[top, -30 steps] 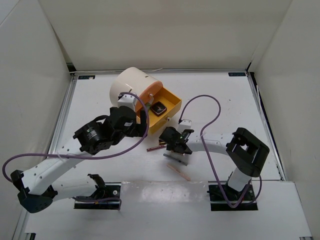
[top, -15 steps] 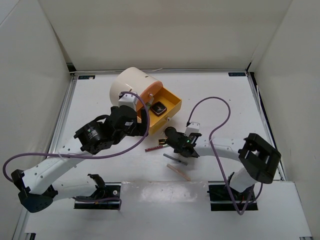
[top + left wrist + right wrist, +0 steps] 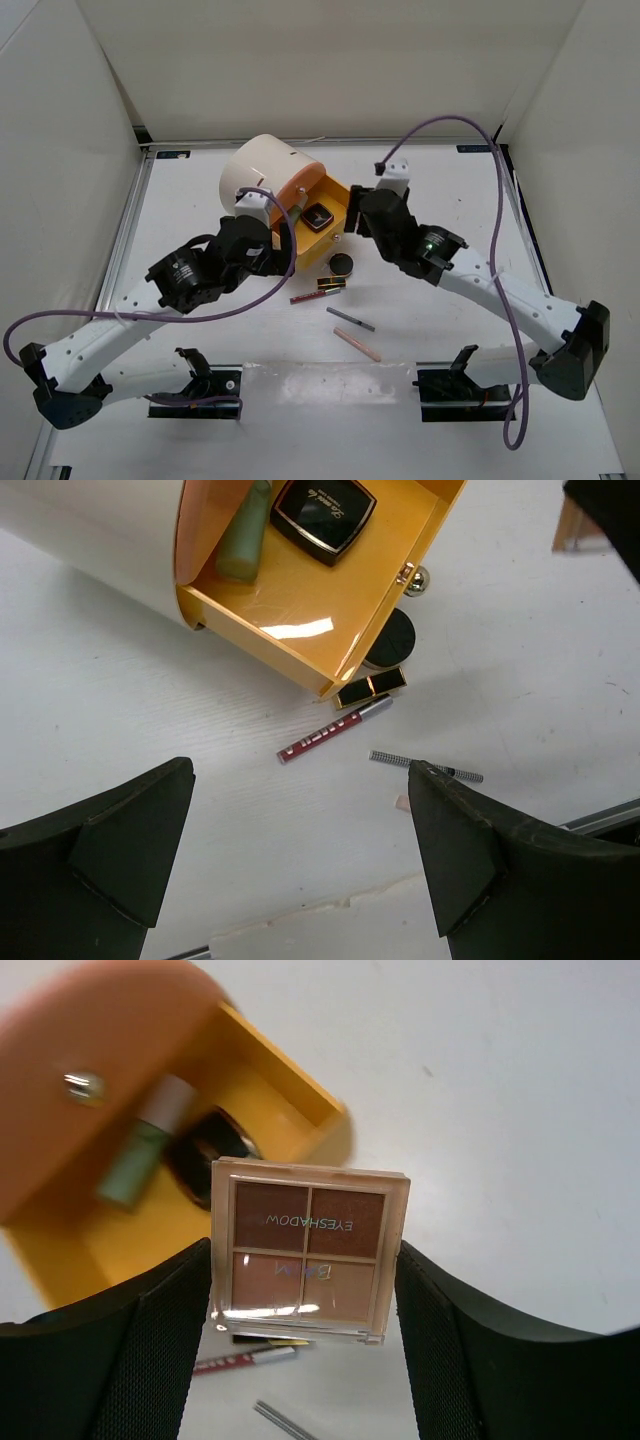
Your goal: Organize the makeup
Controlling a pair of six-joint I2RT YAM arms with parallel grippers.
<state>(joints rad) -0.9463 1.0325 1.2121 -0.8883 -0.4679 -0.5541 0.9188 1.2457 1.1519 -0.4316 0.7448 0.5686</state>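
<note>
Top view: high at the near edge, looking down over the table (image 3: 450, 200); left wrist: lower, facing down onto the yellow drawer (image 3: 300, 610); right wrist: nearest, down past the eyeshadow palette (image 3: 308, 1250); drawer, grey pencil (image 3: 335, 730) shared by all.

Bright even light, glare on drawer (image 3: 300, 630), blurry bkgd behind palette (image 3: 308, 1250)

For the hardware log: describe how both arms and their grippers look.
The left arm and right arm have white links and black joint housings, with a white block at each wrist. A purple cable loops along each arm. The left gripper and right gripper have broad, black, wedge-shaped fingers.
</note>
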